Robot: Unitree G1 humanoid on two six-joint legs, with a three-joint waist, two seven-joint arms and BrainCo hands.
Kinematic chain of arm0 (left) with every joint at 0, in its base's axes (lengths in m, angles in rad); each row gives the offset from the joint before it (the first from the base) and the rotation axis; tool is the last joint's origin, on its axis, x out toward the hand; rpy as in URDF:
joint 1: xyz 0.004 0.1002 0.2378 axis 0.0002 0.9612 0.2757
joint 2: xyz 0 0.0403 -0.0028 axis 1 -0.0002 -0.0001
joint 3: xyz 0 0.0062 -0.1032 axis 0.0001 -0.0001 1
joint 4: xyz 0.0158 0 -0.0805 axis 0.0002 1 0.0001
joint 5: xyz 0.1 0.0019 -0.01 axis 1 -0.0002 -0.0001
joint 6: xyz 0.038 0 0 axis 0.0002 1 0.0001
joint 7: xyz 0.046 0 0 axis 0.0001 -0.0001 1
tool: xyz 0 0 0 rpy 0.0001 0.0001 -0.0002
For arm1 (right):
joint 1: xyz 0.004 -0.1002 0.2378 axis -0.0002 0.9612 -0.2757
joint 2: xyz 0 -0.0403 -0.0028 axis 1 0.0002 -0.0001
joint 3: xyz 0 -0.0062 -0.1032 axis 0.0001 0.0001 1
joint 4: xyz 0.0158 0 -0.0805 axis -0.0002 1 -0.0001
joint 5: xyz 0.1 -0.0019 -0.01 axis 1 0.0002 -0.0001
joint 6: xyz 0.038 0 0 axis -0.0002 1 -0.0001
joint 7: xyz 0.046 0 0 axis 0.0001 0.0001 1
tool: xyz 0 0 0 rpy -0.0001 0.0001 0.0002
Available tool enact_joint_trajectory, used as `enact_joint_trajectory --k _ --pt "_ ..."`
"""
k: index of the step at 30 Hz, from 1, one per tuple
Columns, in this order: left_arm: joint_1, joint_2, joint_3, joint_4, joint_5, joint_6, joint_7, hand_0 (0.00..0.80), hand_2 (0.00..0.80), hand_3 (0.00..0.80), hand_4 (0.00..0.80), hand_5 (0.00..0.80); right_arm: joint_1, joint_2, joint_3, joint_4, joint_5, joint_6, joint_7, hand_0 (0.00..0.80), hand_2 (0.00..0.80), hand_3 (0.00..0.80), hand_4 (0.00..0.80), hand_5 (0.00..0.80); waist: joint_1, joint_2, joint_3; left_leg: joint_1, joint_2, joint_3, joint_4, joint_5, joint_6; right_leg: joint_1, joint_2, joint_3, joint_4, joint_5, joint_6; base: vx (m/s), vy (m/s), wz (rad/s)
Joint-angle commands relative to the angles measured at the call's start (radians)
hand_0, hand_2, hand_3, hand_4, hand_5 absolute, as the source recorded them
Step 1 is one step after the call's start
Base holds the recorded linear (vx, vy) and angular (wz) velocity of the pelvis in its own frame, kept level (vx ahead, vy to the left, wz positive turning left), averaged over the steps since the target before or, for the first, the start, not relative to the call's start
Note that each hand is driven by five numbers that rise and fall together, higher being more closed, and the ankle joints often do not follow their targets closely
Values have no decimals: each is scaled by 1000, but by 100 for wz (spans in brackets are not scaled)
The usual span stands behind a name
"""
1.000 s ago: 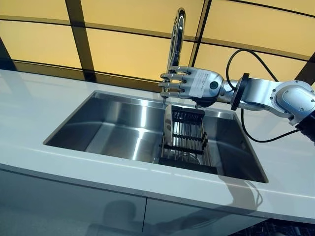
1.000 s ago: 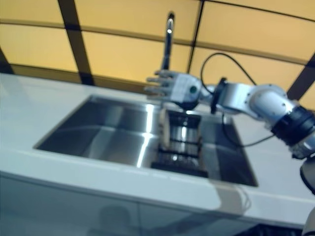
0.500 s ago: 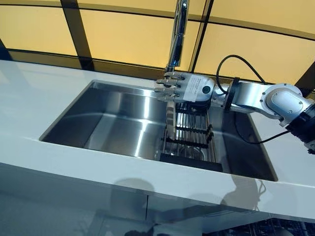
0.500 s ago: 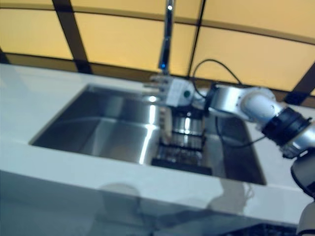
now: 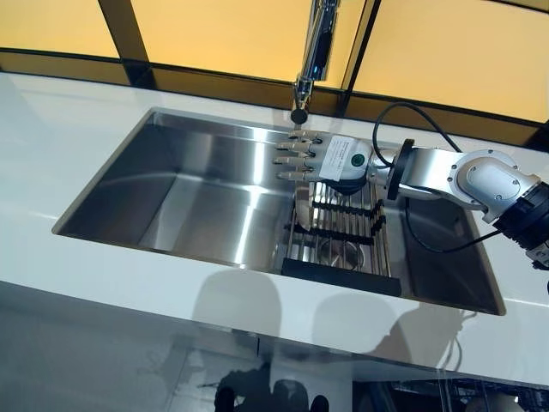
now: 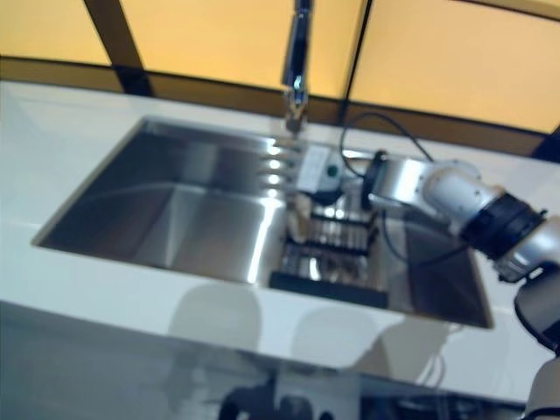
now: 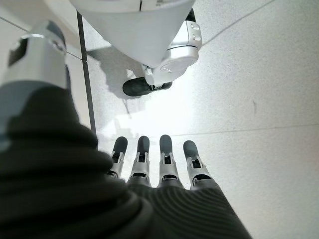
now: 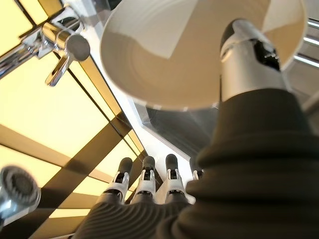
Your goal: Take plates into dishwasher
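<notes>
Plate (image 8: 199, 55) stood on edge in the rack (image 5: 343, 245), so we held the right hand (image 5: 319, 160) above it, fingers straight, thumb alongside; left hand (image 7: 154, 169) hung relaxed.

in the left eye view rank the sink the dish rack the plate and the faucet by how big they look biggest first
1. Sink, by far the largest.
2. Dish rack inside it.
3. Faucet, though its top is cut off, so this rank is unsure.
4. Plate, seen edge-on below the right hand, so it looks smallest.
</notes>
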Motion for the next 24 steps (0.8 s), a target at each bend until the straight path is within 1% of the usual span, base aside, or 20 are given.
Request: enact_joint_trajectory --k 1,5,11,24 --pt "-43 46 -4 -2 -16 -13 6 0 0 0 0 0 -128 -37 45 18 -5 61 -27 0 0 0 0 0 29 -31 21 -42 -42 -33 -4 1 31 31 1 -36 -1 -30 53 0 0 0" --pt "-44 46 -3 -5 -21 -7 5 0 0 0 0 0 -133 -34 51 15 0 63 -17 0 0 0 0 0 30 -31 24 -42 -42 -32 -4 1 31 30 1 -37 -1 -29 52 0 0 0" --pt "-52 48 -4 -15 -33 -19 5 0 0 0 0 0 -137 -19 49 15 -11 64 -10 0 0 0 0 0 33 -30 35 -48 -41 -32 -4 3 30 24 0 -39 -1 -26 52 0 0 0" --pt "-56 51 10 -31 -87 -23 5 0 0 0 0 0 -188 -4 85 6 -4 97 17 0 0 0 0 0 43 -29 59 -72 -39 -34 -4 9 28 4 2 -53 -1 -24 49 -12 -1 1"
